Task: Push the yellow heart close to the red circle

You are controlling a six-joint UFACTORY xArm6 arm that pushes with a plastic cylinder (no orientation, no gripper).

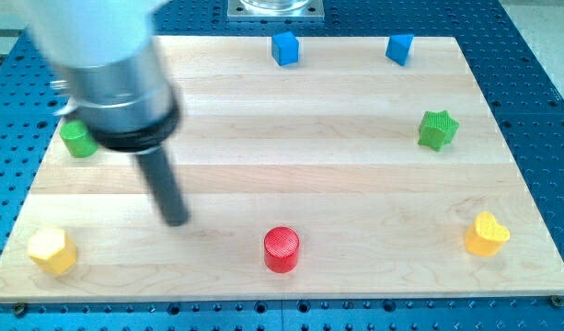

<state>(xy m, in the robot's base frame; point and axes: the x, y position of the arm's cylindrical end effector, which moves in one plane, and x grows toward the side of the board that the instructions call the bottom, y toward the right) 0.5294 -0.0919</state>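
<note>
Yellow heart [487, 233] sits near the board's [355, 175] lower right corner, close to the view's right edge. Red circle [282, 249] is at bottom centre, well apart from the heart, bare wood between them.

No hand on this arm, just the rod, so nothing opens or closes and nothing is held. My tip [176, 221] is down on the board, left of centre, to the upper left of the red circle and not touching any block. It is far from the heart, on the opposite side of the circle.

Other blocks: yellow hexagon [51, 250] at the bottom left corner, green block [76, 139] at the left edge partly behind the arm housing, shape unclear. Blue cube [284, 48] at top centre, second blue block [399, 48] to its right at the top edge. Green star [438, 130] on the right side, above the heart.
</note>
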